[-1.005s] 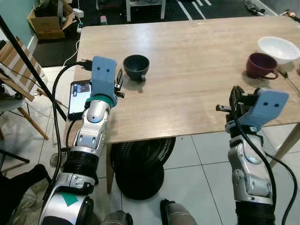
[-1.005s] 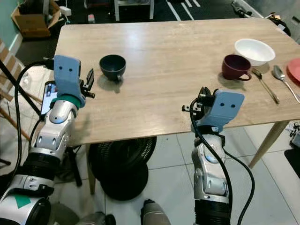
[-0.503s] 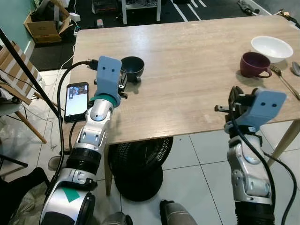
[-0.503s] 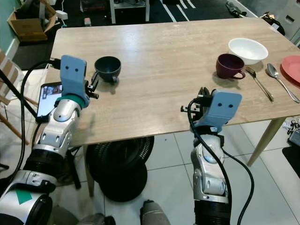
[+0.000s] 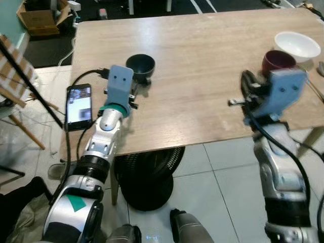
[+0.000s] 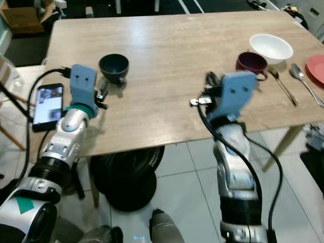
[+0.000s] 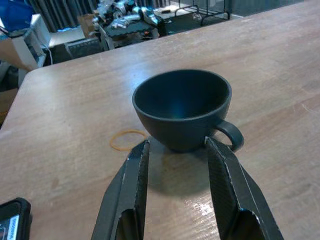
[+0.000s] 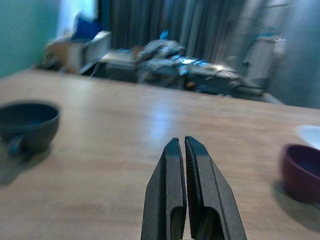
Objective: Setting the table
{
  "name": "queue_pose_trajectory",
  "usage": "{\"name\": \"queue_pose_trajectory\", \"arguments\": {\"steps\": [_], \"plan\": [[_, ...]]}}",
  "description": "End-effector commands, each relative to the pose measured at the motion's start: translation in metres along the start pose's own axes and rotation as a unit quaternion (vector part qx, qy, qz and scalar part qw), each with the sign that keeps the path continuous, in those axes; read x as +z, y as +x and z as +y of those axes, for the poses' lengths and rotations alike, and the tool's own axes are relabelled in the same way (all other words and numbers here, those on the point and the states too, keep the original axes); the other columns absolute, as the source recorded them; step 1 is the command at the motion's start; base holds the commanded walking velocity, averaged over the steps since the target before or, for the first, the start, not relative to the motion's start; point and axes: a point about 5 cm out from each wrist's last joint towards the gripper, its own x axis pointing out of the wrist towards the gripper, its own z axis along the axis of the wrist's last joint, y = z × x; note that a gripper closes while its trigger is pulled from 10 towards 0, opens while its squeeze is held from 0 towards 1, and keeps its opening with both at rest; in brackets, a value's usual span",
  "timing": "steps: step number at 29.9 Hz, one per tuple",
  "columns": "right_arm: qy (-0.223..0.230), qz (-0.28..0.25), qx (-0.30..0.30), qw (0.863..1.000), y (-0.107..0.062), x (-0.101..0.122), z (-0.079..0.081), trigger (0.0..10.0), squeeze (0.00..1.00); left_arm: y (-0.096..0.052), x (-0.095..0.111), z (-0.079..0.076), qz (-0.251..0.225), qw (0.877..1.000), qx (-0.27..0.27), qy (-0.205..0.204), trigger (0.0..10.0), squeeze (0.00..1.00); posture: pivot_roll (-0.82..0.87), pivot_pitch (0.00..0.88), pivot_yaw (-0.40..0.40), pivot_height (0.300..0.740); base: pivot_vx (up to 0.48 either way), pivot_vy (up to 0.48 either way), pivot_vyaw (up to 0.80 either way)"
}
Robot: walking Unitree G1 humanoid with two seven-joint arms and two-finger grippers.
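My left gripper (image 7: 175,150) is spread wide just before the dark teacup (image 7: 182,107) on the desk (image 5: 202,66); my right gripper (image 8: 184,150), pressed closed and empty, hovers over the desk.

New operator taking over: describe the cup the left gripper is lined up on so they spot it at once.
On the wooden table, look to the robot's left end, near the phone. Just ahead of the open left gripper stands the dark teal cup, apart from the maroon mug and white bowl.
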Motion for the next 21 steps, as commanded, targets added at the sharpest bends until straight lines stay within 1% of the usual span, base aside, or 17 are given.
{"name": "queue_pose_trajectory", "arguments": {"steps": [1, 3, 5, 6, 8, 9, 10, 12, 13, 14, 15, 16, 17, 18, 19, 20, 21], "plan": [[-0.001, 0.018, 0.015, 1.000, 0.000, -0.007, 0.005, 10.0, 0.00, -0.005, -0.008, 0.005, 0.012, 1.000, 0.008, 0.000, 10.0, 0.00, -0.09, 0.130, 0.005, 0.740, 0.000, 0.000, 0.00], [-0.014, 0.027, 0.030, 0.999, 0.006, -0.009, 0.010, 10.0, 0.00, -0.006, -0.009, 0.010, 0.007, 1.000, 0.015, 0.000, 10.0, 0.00, -0.07, 0.154, -0.019, 0.740, 0.000, 0.000, 0.00], [-0.019, 0.030, 0.034, 0.999, 0.007, -0.010, 0.010, 10.0, 0.00, -0.005, -0.010, 0.011, 0.006, 1.000, 0.016, -0.001, 10.0, 0.00, -0.07, 0.157, -0.021, 0.740, 0.000, 0.000, 0.00], [-0.039, 0.032, 0.042, 0.998, 0.007, -0.011, 0.010, 10.0, 0.00, -0.004, -0.009, 0.010, 0.003, 1.000, 0.015, 0.001, 10.0, 0.00, -0.07, 0.166, -0.024, 0.740, 0.000, 0.000, 0.00], [-0.049, 0.033, 0.047, 0.997, 0.004, -0.011, 0.008, 10.0, 0.00, -0.004, -0.007, 0.010, -0.001, 1.000, 0.013, 0.009, 10.0, 0.00, -0.08, 0.172, -0.022, 0.740, 0.000, 0.000, 0.00], [-0.049, 0.033, 0.047, 0.997, 0.004, -0.011, 0.008, 10.0, 0.00, -0.004, -0.007, 0.010, -0.001, 1.000, 0.013, 0.009, 10.0, 0.00, -0.08, 0.172, -0.022, 0.740, 0.000, 0.000, 0.00], [-0.052, 0.035, 0.047, 0.997, 0.001, -0.011, 0.004, 10.0, 0.00, -0.003, -0.005, 0.012, -0.007, 1.000, 0.010, 0.024, 10.0, 0.00, -0.07, 0.174, -0.020, 0.740, 0.000, 0.000, 0.00], [-0.052, 0.035, 0.047, 0.997, 0.001, -0.011, 0.004, 10.0, 0.00, -0.003, -0.005, 0.012, -0.007, 1.000, 0.010, 0.024, 10.0, 0.00, -0.07, 0.174, -0.020, 0.740, 0.000, 0.000, 0.00], [-0.050, 0.037, 0.040, 0.997, -0.004, -0.010, -0.001, 10.0, 0.00, -0.003, -0.003, 0.017, -0.011, 0.998, 0.010, 0.057, 10.0, 0.00, -0.07, 0.179, -0.014, 0.740, 0.000, 0.000, 0.00], [-0.050, 0.037, 0.040, 0.997, -0.004, -0.010, -0.001, 10.0, 0.00, -0.003, -0.003, 0.017, -0.011, 0.998, 0.010, 0.057, 10.0, 0.00, -0.07, 0.179, -0.014, 0.740, 0.000, 0.000, 0.00], [-0.038, 0.038, 0.027, 0.998, -0.008, -0.010, -0.006, 10.0, 0.00, -0.001, 0.001, 0.026, -0.016, 0.996, 0.005, 0.088, 10.0, 0.00, -0.07, 0.181, -0.012, 0.740, 0.000, 0.000, 0.00], [-0.038, 0.038, 0.027, 0.998, -0.008, -0.010, -0.006, 10.0, 0.00, -0.001, 0.001, 0.026, -0.016, 0.996, 0.005, 0.088, 10.0, 0.00, -0.07, 0.181, -0.012, 0.740, 0.000, 0.000, 0.00], [-0.030, 0.038, 0.027, 0.998, -0.011, -0.010, -0.006, 10.0, 0.00, 0.000, 0.005, 0.035, -0.018, 0.994, 0.000, 0.112, 10.0, 0.00, -0.06, 0.180, -0.003, 0.740, 0.000, 0.000, 0.00], [-0.030, 0.038, 0.027, 0.998, -0.011, -0.010, -0.006, 10.0, 0.00, 0.000, 0.005, 0.035, -0.018, 0.994, 0.000, 0.112, 10.0, 0.00, -0.06, 0.180, -0.003, 0.740, 0.000, 0.000, 0.00], [-0.024, 0.038, 0.040, 0.998, -0.012, -0.010, -0.001, 10.0, 0.00, 0.000, 0.010, 0.043, -0.020, 0.991, -0.006, 0.129, 10.0, 0.00, -0.06, 0.178, 0.002, 0.740, 0.000, 0.000, 0.00], [-0.024, 0.038, 0.040, 0.998, -0.012, -0.010, -0.001, 10.0, 0.00, 0.000, 0.010, 0.043, -0.020, 0.991, -0.006, 0.129, 10.0, 0.00, -0.06, 0.178, 0.002, 0.740, 0.000, 0.000, 0.00], [-0.017, 0.038, 0.061, 0.997, -0.012, -0.012, 0.008, 10.0, 0.00, 0.000, 0.015, 0.050, -0.025, 0.990, -0.011, 0.141, 10.0, 0.00, -0.04, 0.168, 0.006, 0.740, 0.000, 0.000, 0.00]]}}
